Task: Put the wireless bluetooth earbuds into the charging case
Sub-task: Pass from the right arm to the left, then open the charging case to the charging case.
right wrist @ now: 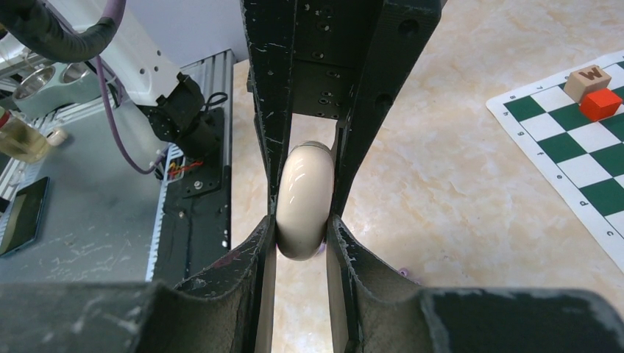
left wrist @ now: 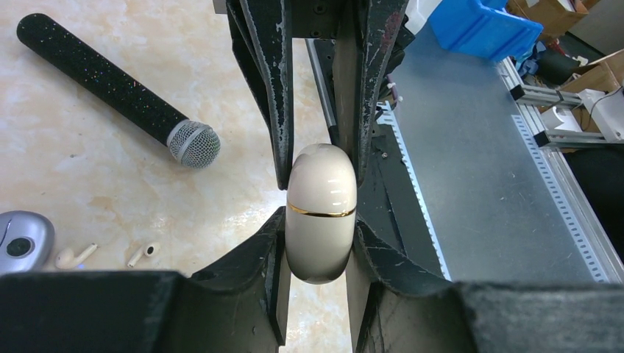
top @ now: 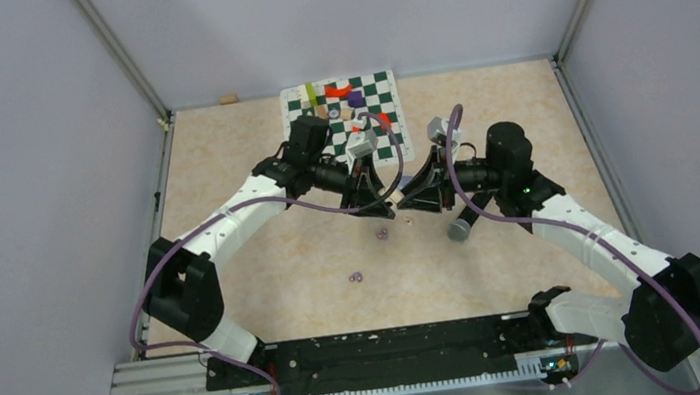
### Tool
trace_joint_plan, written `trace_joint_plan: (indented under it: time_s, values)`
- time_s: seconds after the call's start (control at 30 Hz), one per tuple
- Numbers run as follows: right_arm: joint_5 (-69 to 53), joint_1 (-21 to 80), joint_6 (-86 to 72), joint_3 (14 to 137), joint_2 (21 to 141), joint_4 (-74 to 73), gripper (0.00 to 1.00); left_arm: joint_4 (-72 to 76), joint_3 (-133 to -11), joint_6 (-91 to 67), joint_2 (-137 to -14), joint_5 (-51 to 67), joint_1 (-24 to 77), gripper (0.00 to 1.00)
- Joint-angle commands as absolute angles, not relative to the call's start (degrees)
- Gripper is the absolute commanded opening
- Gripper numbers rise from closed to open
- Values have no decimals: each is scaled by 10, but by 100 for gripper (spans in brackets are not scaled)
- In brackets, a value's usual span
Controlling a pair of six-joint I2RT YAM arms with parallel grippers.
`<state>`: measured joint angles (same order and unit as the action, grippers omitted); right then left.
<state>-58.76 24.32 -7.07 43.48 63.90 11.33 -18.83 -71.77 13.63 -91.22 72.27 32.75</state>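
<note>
Above the middle of the bench (top: 264, 268), your two arms meet tip to tip on a single object. Your left gripper (left wrist: 318, 254) is closed firmly on the lower half of the cream charging case (left wrist: 321, 198), with a finger pressed to each flank below the gold seam. Your right gripper (right wrist: 302, 232) clamps the same case from the opposite end, its jaws drawn in to the case's narrow width. The lid sits closed along that seam. The purple earbuds (top: 382, 235) lie loose on the bench, outside the case: one just in front of the meeting grippers, the second earbud (top: 356, 277) nearer the arm bases. A black microphone (left wrist: 118, 84) lies flat on the bench beside the right arm. A green-and-white chessboard (top: 345, 107) carrying coloured blocks sits at the far edge.
</note>
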Motion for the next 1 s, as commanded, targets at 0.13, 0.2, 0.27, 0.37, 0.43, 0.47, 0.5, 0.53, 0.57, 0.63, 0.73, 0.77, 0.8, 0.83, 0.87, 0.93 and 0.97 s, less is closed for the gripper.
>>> trace_joint_plan:
  time_s: [0.13,0.2,0.27,0.37,0.43,0.47,0.5,0.53,0.57,0.63,0.73,0.77,0.8,0.83,0.87,0.93,0.97]
  values:
    - [-584,249,-58,427,634,140,21,-174,-715,146,-889,741,330,7]
    - [-579,249,-61,428,631,141,32,-189,-715,170,-887,742,331,0]
    - [-573,249,-63,430,628,141,46,-209,-715,194,-884,741,332,0]
    - [-557,247,-60,432,624,136,57,-239,-715,227,-880,743,333,0]
    - [-544,244,-58,433,624,134,58,-249,-714,240,-878,742,334,0]
    - [-540,241,-58,434,623,133,58,-254,-714,246,-878,742,334,0]
    - [-536,239,-58,434,623,132,58,-258,-714,250,-878,741,336,0]
    - [-528,237,-56,435,621,130,59,-259,-714,252,-878,739,337,0]
    - [-514,236,-52,435,620,128,59,-260,-714,253,-878,738,337,0]
    - [-482,236,-46,434,617,126,59,-261,-714,254,-879,739,337,0]
    - [-457,234,-36,436,609,121,59,-263,-714,257,-878,739,337,0]
    - [-454,232,-35,436,605,120,59,-266,-714,259,-879,738,337,0]
    - [-453,231,-32,436,600,120,59,-267,-713,261,-879,738,337,0]
    - [-450,231,-29,436,595,119,60,-267,-712,261,-879,738,337,0]
    - [-447,230,-29,437,591,118,60,-268,-712,262,-879,738,337,0]
    - [-447,227,-27,439,584,114,61,-269,-711,265,-879,737,338,0]
    - [-446,226,-25,442,581,111,62,-269,-712,265,-879,737,338,0]
